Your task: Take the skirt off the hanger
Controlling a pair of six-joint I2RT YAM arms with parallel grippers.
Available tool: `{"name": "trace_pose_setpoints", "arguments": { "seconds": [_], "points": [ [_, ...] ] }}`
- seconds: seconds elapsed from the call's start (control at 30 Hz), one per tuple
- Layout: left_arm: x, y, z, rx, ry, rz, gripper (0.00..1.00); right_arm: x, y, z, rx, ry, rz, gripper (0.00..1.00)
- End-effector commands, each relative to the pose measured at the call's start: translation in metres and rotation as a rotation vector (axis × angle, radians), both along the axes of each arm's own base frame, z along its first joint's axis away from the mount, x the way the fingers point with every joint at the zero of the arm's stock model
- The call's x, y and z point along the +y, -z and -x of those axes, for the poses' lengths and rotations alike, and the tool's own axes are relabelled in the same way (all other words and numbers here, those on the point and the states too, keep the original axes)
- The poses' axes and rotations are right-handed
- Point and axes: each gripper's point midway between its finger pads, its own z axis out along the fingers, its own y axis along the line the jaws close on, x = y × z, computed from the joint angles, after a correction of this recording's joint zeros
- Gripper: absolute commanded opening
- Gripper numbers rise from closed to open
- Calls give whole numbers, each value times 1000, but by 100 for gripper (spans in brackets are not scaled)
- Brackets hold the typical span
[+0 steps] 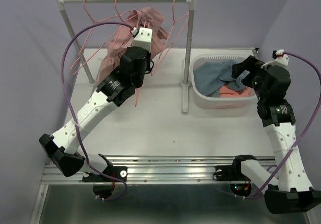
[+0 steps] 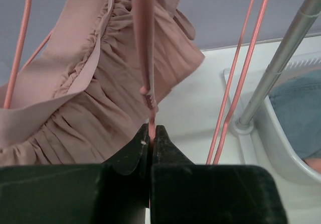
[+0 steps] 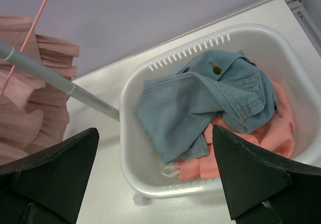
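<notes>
One hanger (image 2: 143, 33) sits clamped in the closed left gripper (image 2: 150, 129) beside the skirt (image 2: 85, 88), while the right gripper (image 3: 154, 143) hangs wide open, empty, above the basket (image 3: 128, 148)

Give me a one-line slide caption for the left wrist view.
Left gripper shut on the hook of the pink hanger, the dusty-pink gathered skirt behind it, rack post at right.

White basket (image 3: 128, 133) sat on the table (image 1: 150, 128) off to my right, denim piece (image 3: 200, 103) dumped over something coral (image 3: 281, 128), rack pole (image 1: 188, 48) beside it.
</notes>
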Motion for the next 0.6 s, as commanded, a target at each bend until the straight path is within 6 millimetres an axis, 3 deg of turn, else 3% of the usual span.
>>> {"name": "trace_pose_setpoints", "arguments": {
  "seconds": [0.0, 0.23, 0.37, 0.57],
  "points": [
    [-5, -49, -13, -116, 42, -14, 0, 8, -17, 8, -61, -40, -16, 100],
    [-19, -54, -26, -111, 68, -26, 0, 9, -30, 18, -102, -43, -22, 100],
    [-17, -80, -32, -161, 43, 5, 0, 11, -30, 20, -108, -57, -25, 100],
    [-23, -95, -44, -193, 47, -18, 0, 11, -26, 18, -98, -58, -24, 100]
  ]
}}
